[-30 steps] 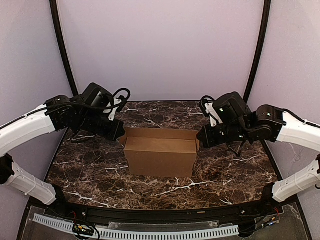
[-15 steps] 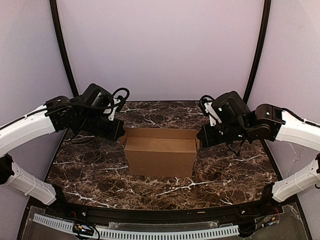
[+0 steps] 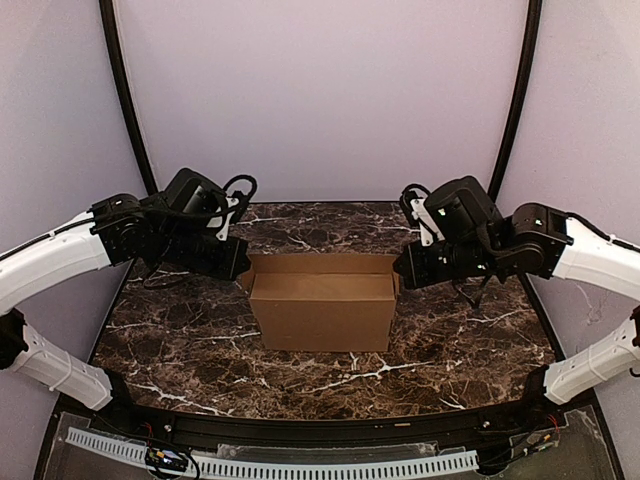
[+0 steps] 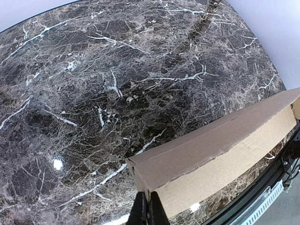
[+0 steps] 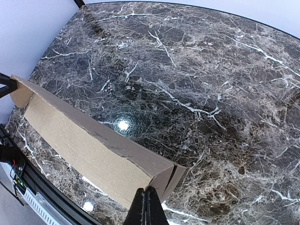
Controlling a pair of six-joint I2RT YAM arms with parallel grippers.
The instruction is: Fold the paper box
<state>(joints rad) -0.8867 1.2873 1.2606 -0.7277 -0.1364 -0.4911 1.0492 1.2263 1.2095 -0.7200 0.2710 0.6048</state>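
Observation:
The paper box (image 3: pixel 320 312), plain brown cardboard, stands in the middle of the marble table with its long front face towards the near edge. My left gripper (image 3: pixel 240 270) is at the box's left end. In the left wrist view the box (image 4: pixel 220 154) runs off to the right, and the left gripper (image 4: pixel 149 194) is shut with its tips touching the end corner. My right gripper (image 3: pixel 398 272) is at the right end. The right wrist view shows the box (image 5: pixel 84 145), and the right gripper (image 5: pixel 146 190) is shut against the end flap's lower corner.
The dark marble table (image 3: pixel 200 340) is ringed by lilac walls and two black curved poles (image 3: pixel 125 120). A white perforated rail (image 3: pixel 300 465) runs along the near edge below the arm bases.
Both grippers closed the last small bit. The right arm edged slightly towards the box's end. The box has hardly shifted.

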